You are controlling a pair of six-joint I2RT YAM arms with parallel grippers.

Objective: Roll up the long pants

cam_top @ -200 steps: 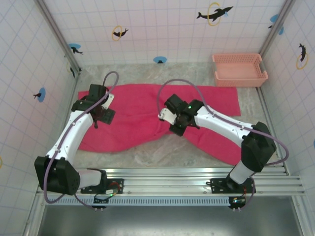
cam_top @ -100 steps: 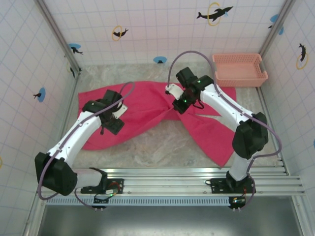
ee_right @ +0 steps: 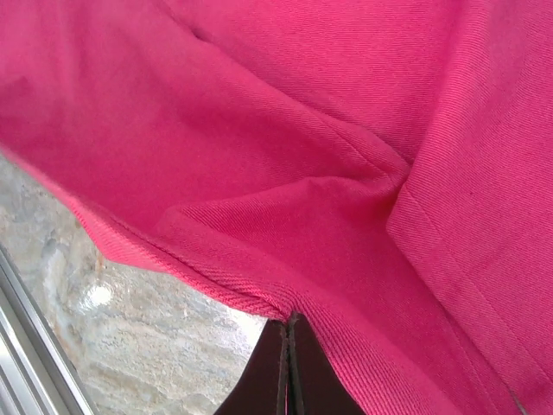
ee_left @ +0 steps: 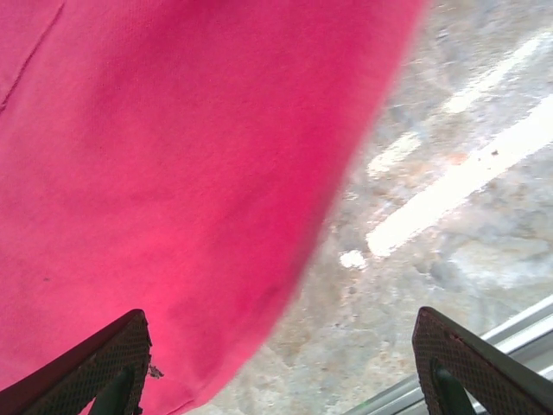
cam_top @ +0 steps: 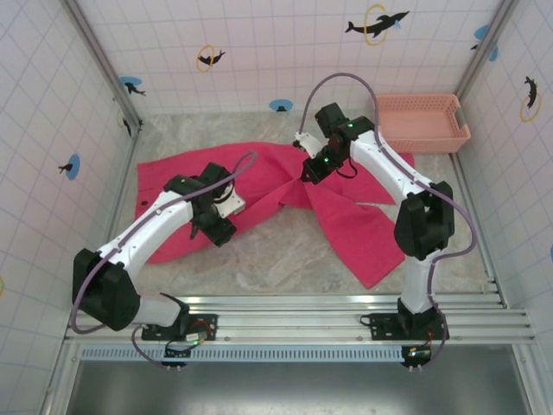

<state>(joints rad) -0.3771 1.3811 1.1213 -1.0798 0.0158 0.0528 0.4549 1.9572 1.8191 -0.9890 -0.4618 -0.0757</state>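
The left gripper [cam_top: 216, 228] hovers over the near edge of the long pants [cam_top: 259, 177], its fingers [ee_left: 112, 363] spread wide and empty. The pants lie crumpled across the surface [cam_top: 276, 255], one leg extending to the near right. The right gripper [cam_top: 309, 173] is at the pants' middle, its fingers pressed together and pinching a hem fold.

light: bright, even | glare: white streaks on table [ee_left: 518, 259] | blur: long pants [ee_left: 173, 173] edge smeared, left wrist | shadows: faint
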